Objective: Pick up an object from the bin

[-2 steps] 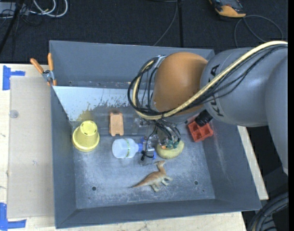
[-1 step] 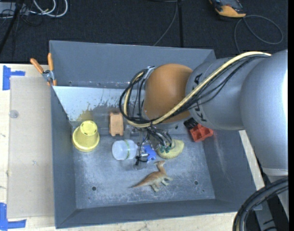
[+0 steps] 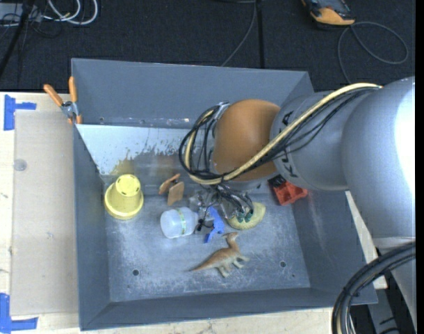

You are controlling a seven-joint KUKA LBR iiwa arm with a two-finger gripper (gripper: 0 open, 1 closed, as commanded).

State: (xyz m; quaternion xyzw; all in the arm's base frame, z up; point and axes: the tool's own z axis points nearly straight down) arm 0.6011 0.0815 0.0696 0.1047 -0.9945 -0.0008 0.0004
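The arm, with its orange wrist cover and black and yellow cables, comes in from the right and points down into the grey metal bin [image 3: 94, 256]. Its gripper [image 3: 210, 211] sits low near the middle of the floor, in a tight cluster of things. Wrist hardware and cables hide the tool's tip, so I cannot tell whether it is apart or closed, nor whether anything is in it.

Closest to it are a small blue plastic piece [image 3: 213, 227], just on its near side, and a pale translucent plastic cup [image 3: 176, 223] lying on its side just to the left. The gripper appears to be touching or nearly touching both. A flat yellow-green round thing [image 3: 248, 218] lies just to its right.

A tan plastic dinosaur [image 3: 222, 259] lies nearer still, apart from the gripper. A small brown angular chunk [image 3: 172, 188] lies to the left of the gripper. A yellow plastic cup [image 3: 125, 196] rests well to the left. A red blocky object [image 3: 288, 191] lies to the right, partly under the arm.
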